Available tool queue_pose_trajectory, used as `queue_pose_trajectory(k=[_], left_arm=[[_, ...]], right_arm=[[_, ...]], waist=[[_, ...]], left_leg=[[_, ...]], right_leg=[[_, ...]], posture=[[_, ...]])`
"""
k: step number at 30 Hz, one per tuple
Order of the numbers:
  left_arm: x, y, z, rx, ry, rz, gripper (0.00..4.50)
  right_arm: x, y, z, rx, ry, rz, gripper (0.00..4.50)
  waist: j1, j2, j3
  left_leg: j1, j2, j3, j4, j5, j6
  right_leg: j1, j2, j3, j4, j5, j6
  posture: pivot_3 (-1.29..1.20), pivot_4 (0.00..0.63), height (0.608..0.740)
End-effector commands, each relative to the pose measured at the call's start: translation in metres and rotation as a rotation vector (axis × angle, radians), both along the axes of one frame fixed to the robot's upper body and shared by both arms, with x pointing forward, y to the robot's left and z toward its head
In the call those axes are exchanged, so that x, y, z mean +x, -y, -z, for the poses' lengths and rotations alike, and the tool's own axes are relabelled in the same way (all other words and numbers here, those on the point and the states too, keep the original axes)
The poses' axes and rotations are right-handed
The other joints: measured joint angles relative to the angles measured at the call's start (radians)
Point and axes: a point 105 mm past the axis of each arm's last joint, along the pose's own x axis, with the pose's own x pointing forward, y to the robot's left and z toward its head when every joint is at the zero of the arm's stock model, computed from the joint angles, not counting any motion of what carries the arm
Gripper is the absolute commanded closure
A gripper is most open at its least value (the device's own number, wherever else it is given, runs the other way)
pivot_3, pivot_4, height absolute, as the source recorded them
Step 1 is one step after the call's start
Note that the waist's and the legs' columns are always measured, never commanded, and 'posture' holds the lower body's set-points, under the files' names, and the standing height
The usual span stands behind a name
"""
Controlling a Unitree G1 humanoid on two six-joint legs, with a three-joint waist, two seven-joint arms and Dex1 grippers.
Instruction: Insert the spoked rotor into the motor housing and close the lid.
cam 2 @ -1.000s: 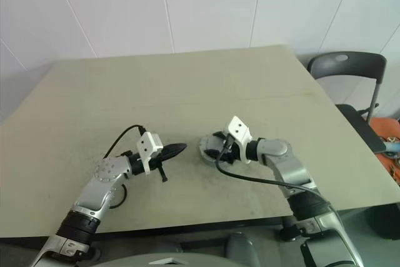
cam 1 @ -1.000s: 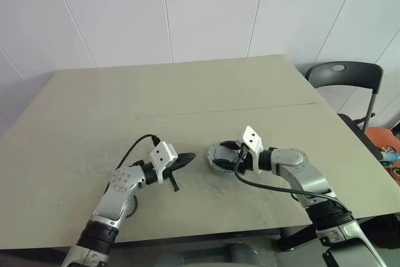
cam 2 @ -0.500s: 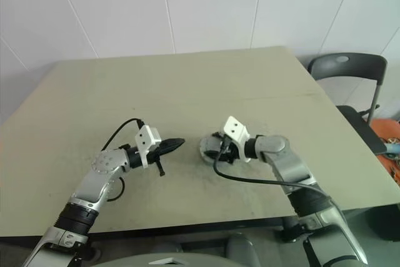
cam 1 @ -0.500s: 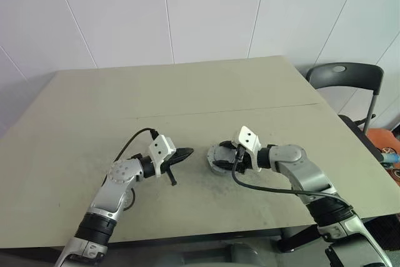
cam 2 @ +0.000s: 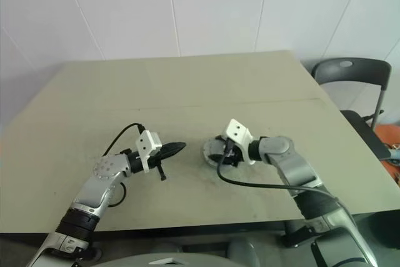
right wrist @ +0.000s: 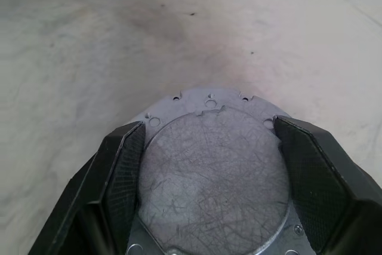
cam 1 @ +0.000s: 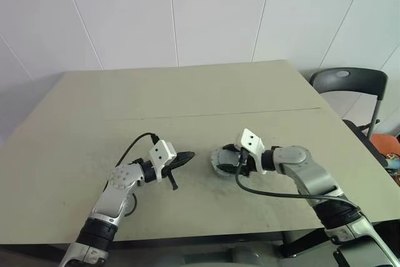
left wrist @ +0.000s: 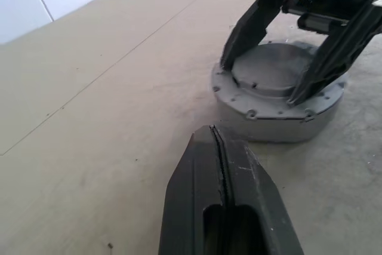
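A round grey motor housing [cam 1: 215, 162] with a screw-holed flange [right wrist: 197, 101] lies on the table. Its raised, scratched grey lid [right wrist: 215, 171] sits on top. My right gripper [right wrist: 210, 129] straddles that lid, a black finger [right wrist: 119, 171] pressed to each side and the tips down on the flange [left wrist: 239, 108]. My left gripper [left wrist: 216, 132] is shut on nothing and hovers low over the table, a short way from the housing and pointing at it [cam 1: 186, 156]. The spoked rotor is hidden.
The beige table [cam 1: 187, 98] has a thin seam running across its middle. A black chair [cam 1: 350, 82] stands past the table's right edge. A black cable [cam 1: 134, 145] loops from my left wrist.
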Motion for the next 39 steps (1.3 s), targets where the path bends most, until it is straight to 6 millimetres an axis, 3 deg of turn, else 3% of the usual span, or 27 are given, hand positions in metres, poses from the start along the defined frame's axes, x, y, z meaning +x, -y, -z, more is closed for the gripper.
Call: queue_pose_trajectory(k=[1,3,8,14,23,31,34,39], left_arm=[[0.004,0.002,-0.012,-0.009,0.057,0.001,4.5],[0.004,0.004,-0.012,-0.01,0.059,0.002,4.5],[0.002,0.013,-0.017,-0.015,0.07,0.005,4.5],[0.003,0.013,-0.021,-0.014,0.071,0.001,4.5],[0.005,0.007,-0.024,-0.01,0.071,-0.002,4.5],[0.003,0.008,-0.021,-0.008,0.066,-0.002,4.5],[0.004,0.008,-0.02,-0.007,0.063,-0.003,4.5],[0.001,0.009,-0.02,-0.008,0.063,-0.001,4.5]], right_arm=[[0.022,0.034,0.035,-0.128,-0.049,0.243,1.43],[0.026,0.038,0.035,-0.124,-0.06,0.262,1.43],[-0.012,0.017,0.03,-0.049,-0.149,0.017,1.43],[0.015,0.008,0.0,0.159,-0.062,0.146,1.43],[0.014,0.006,-0.016,0.211,0.001,0.108,1.43],[0.008,-0.005,-0.043,0.353,0.018,0.05,1.43],[0.011,-0.004,-0.042,0.319,0.038,0.066,1.43],[0.016,0.006,-0.017,0.11,0.084,0.084,1.43]], waist=[[-0.003,-0.001,-0.001],[-0.017,-0.003,-0.002],[-0.009,0.001,-0.001],[-0.026,0.0,-0.001],[-0.025,0.0,0.0],[-0.025,0.0,0.001],[-0.025,0.0,0.001],[-0.025,0.0,0.001]], left_leg=[[0.0,0.0,0.0,0.0,0.0,-0.001],[0.0,0.001,0.0,-0.001,0.0,-0.002],[0.002,0.001,-0.001,0.003,0.001,-0.003],[0.0,0.001,-0.001,0.0,0.001,-0.003],[-0.003,0.001,0.001,0.0,0.0,-0.002],[-0.008,0.001,0.001,0.0,0.001,-0.003],[-0.011,0.001,0.001,0.0,0.001,-0.003],[-0.016,0.001,0.002,0.001,0.002,-0.005]], right_leg=[[-0.001,0.0,0.0,0.0,0.0,0.0],[-0.001,0.001,0.0,0.0,0.002,-0.004],[0.004,0.001,0.0,0.002,0.0,-0.006],[-0.001,0.001,0.0,0.002,0.0,-0.001],[-0.011,0.002,0.002,0.005,0.001,-0.002],[-0.017,0.001,0.002,0.005,0.004,-0.006],[-0.02,0.001,0.002,0.005,0.004,-0.007],[-0.022,0.001,0.002,0.004,0.004,-0.007]], posture=[[0.0,0.0,0.74],[0.0,0.0,0.74],[0.0,0.0,0.74],[0.0,0.0,0.74],[0.0,0.0,0.74],[0.0,0.0,0.74],[0.0,0.0,0.74],[0.0,0.0,0.74]])
